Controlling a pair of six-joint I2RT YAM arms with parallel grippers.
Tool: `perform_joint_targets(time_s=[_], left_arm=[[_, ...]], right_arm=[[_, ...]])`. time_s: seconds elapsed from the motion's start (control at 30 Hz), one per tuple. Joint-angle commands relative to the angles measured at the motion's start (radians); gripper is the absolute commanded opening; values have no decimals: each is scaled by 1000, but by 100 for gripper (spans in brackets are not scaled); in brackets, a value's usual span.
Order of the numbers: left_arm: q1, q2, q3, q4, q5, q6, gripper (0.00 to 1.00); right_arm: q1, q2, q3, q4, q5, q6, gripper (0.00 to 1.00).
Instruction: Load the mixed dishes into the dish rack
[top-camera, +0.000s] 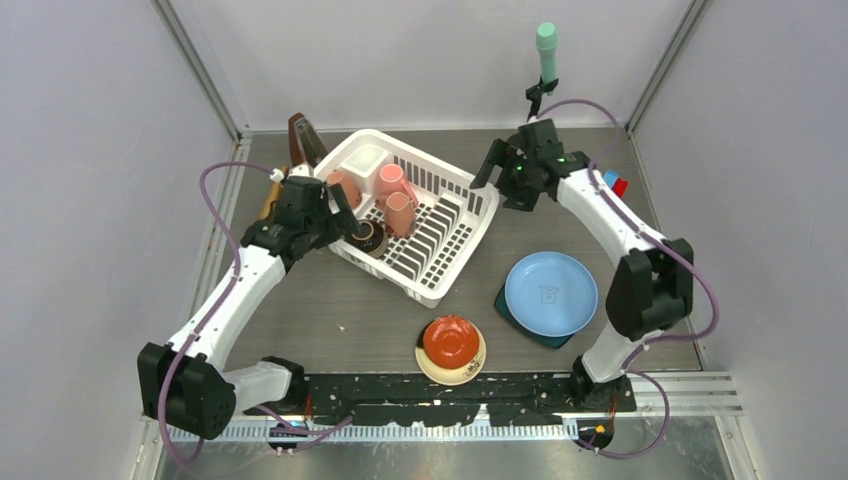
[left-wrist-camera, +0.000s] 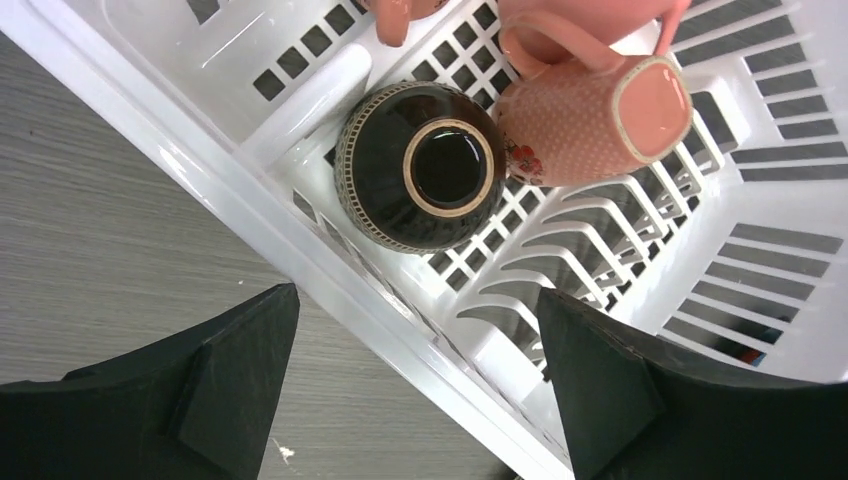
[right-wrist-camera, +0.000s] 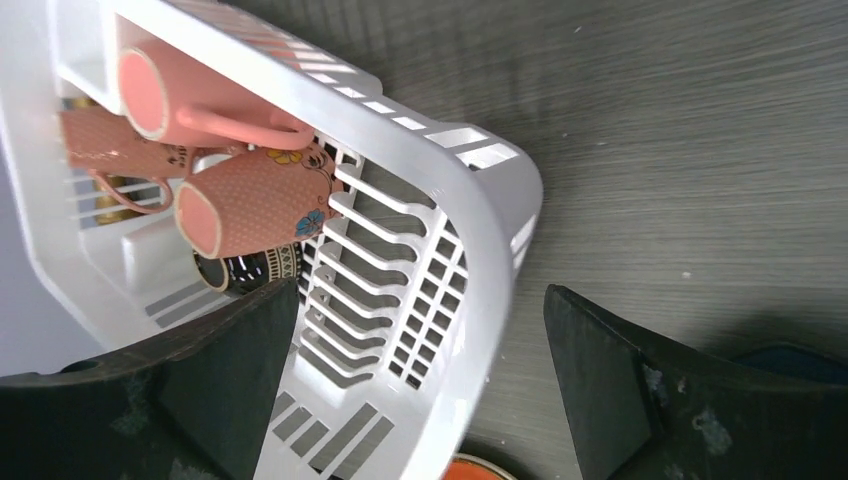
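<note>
The white dish rack (top-camera: 432, 292) stands at the table's middle. Three pink mugs (top-camera: 400, 213) lie in it, and the brown bowl (left-wrist-camera: 420, 165) rests upside down beside one mug (left-wrist-camera: 590, 115). My left gripper (left-wrist-camera: 415, 380) hangs open above the rack's near-left rim, just short of the bowl, holding nothing. My right gripper (right-wrist-camera: 420, 390) is open over the rack's right corner (right-wrist-camera: 470, 210), also with nothing in it. On the table, the light blue plate (top-camera: 551, 292) lies on the dark teal plate (top-camera: 512, 318). The red saucer (top-camera: 451, 340) sits on the cream saucer (top-camera: 450, 370).
A brown metronome (top-camera: 305, 138) stands behind the rack's left corner. Coloured toy blocks (top-camera: 614, 183) lie at the far right behind my right arm. A green-tipped post (top-camera: 546, 45) rises at the back. Grey walls close in the table on three sides.
</note>
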Motion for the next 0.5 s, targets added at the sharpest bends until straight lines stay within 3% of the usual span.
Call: perform_joint_targets(time_s=[0.0, 0.27, 0.47], left_arm=[[-2, -42, 92, -60, 64, 123, 94], [-2, -125, 138, -259, 216, 219, 96], [-2, -233, 105, -313, 282, 248, 97]], right_arm=[[-66, -195, -33, -43, 19, -81, 100], [-123, -447, -192, -213, 141, -185, 100], [-127, -655, -369, -289, 283, -86, 100]])
